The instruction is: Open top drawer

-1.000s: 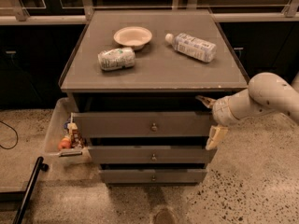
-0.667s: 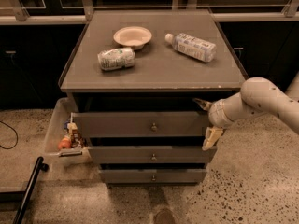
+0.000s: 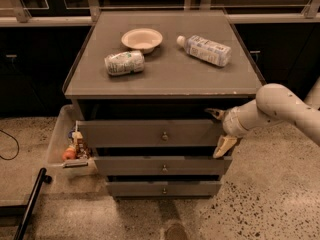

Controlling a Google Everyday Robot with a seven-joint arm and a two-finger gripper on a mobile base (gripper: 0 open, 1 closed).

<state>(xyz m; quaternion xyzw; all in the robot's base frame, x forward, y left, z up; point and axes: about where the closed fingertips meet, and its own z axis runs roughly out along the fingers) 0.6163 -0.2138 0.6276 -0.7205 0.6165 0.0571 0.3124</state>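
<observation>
Gripper sits at the right end of the top drawer, on a smooth, rounded off-white arm entering from the right. We note its two fingers are spread apart: a dark pointed one just above the drawer front's upper edge, a pale tan one hanging by its lower right corner. We cannot tell whether either touches the wood

Top drawer: wide flat grey-brown front, matte, with one small round metal knob at centre, directly under the cabinet top, a dark gap between them. Below it, two shorter fronts with like knobs, the middle drawer and the bottom drawer

On the flat grey top:
- shallow round pale bowl, towards the back
- cylindrical labelled container lying on its side, front left
- clear plastic bottle with white cap, on its side, right of the bowl

Translucent plastic bin beside the cabinet's left side, small colourful items inside. Floor is speckled terrazzo; a black pole lies at lower left
</observation>
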